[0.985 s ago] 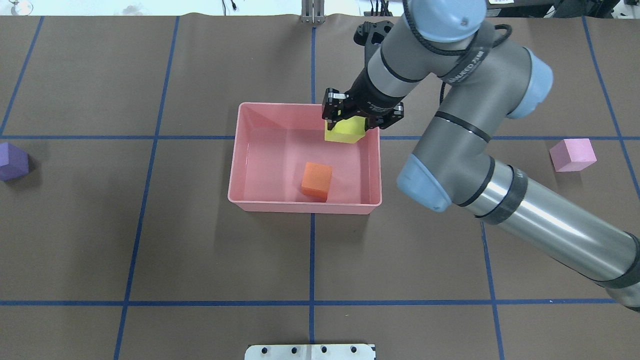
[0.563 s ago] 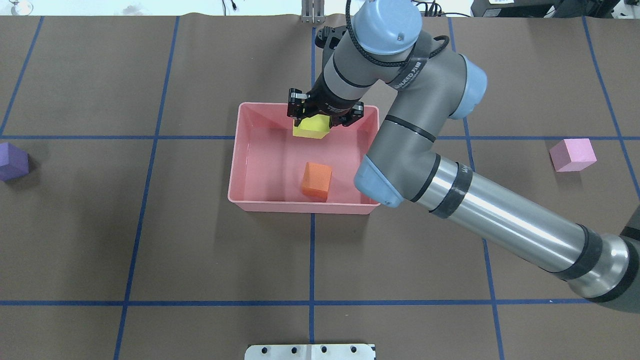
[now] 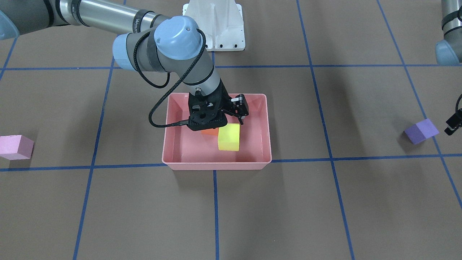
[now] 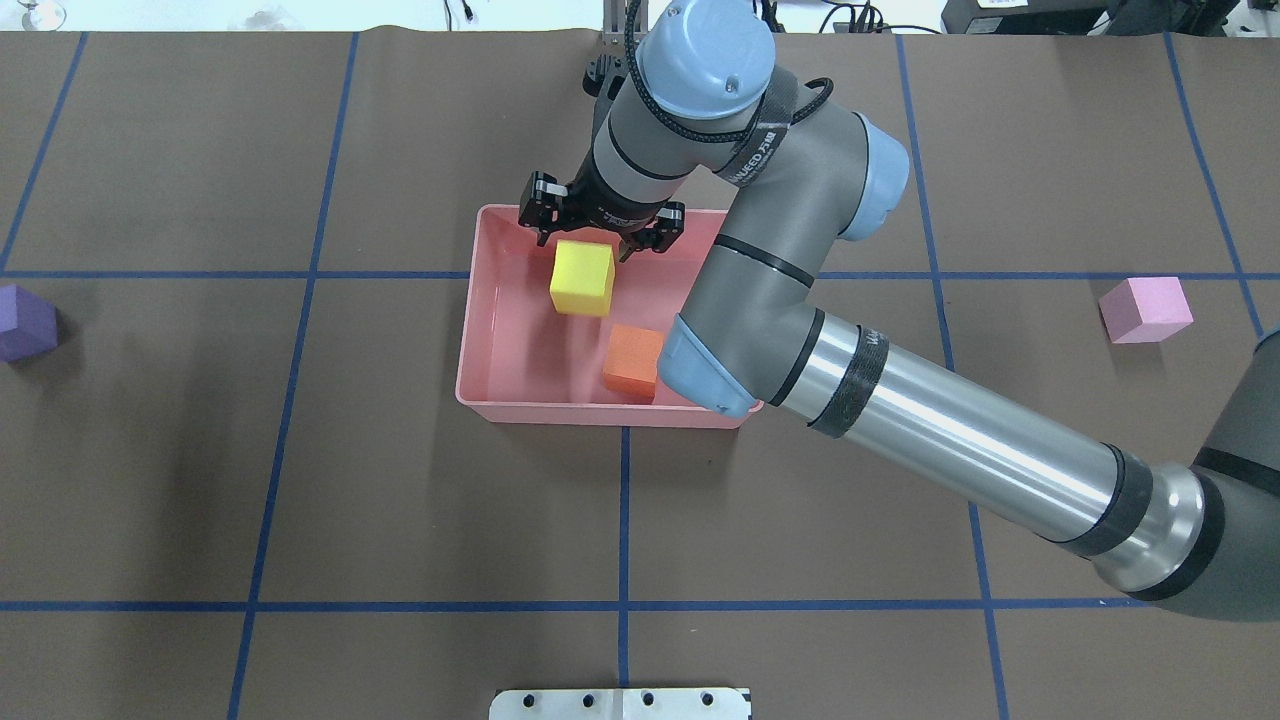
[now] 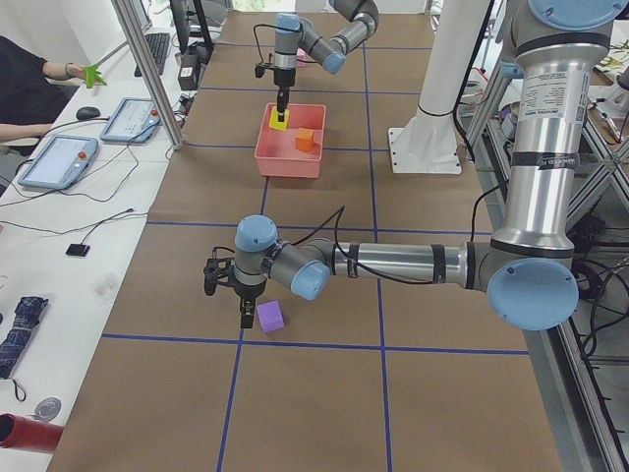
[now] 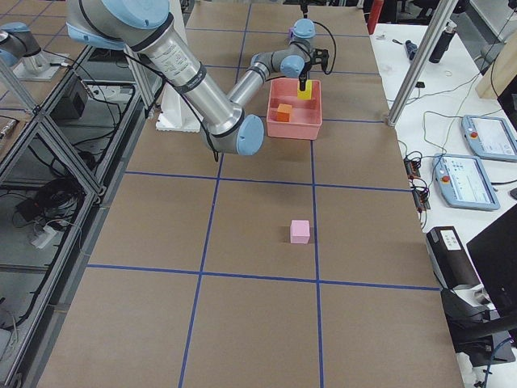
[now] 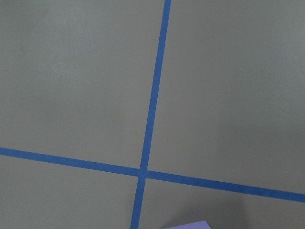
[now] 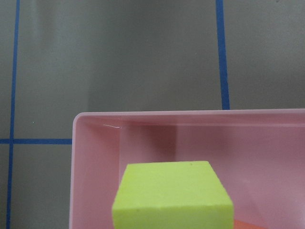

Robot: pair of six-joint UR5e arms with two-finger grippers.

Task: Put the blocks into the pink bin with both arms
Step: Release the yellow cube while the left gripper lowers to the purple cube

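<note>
The pink bin (image 4: pixel 478 330) stands at mid-table. The orange block (image 4: pixel 633 360) lies in it near the front wall. The yellow block (image 4: pixel 582 278) is falling into the bin's far part, free of the fingers. My right gripper (image 4: pixel 592 238) hangs open just over it at the bin's far wall. The right wrist view shows the yellow block (image 8: pixel 174 195) close below. The purple block (image 4: pixel 25 322) lies far left and the light pink block (image 4: pixel 1146 310) far right, both on the table. My left gripper (image 5: pixel 242 295) hovers beside the purple block (image 5: pixel 270 316). I cannot tell whether it is open or shut.
Brown paper with blue tape lines covers the table. The white base pedestal (image 3: pixel 216 25) stands in front of the bin. The right arm's forearm (image 4: pixel 950 430) stretches over the bin's right front corner. Operator desks with tablets (image 5: pixel 59 157) line the far side.
My right gripper carried the yellow block leftward along the bin's far wall and opened. The block is now falling into the bin.
</note>
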